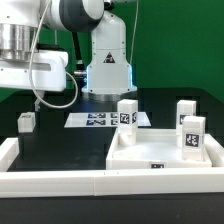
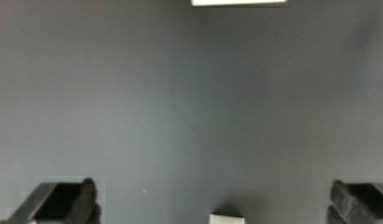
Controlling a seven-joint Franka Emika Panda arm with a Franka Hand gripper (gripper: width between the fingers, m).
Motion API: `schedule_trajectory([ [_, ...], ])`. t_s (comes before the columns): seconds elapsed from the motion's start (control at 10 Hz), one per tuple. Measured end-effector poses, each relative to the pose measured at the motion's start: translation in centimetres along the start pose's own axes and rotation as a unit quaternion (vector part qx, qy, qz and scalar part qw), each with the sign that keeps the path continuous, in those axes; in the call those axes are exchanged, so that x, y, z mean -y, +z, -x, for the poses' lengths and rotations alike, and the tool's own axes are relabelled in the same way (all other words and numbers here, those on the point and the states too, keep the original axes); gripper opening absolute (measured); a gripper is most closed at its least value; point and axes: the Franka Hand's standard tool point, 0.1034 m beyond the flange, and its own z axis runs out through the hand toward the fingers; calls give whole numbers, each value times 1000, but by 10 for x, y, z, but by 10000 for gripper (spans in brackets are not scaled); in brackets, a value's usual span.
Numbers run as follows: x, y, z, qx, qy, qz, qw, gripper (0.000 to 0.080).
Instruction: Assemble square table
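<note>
We see the gripper (image 2: 213, 200) with jaws wide apart and empty above bare table, while the square tabletop slab (image 1: 165, 152) sits against the white rail (image 1: 60, 183), apparently braced there, with posts (image 1: 127, 113) standing on it.

The wrist view is blurred, its gripper (image 2: 214, 203) fingers cropped. In the exterior view, the gripper partly leaves frame, and the square table (image 1: 160, 150) slab is wholly in frame.
</note>
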Motion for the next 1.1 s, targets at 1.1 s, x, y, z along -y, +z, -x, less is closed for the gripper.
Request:
schedule_trajectory([
  [1.1,-5,4,13,9,-1,-2,1000,649],
])
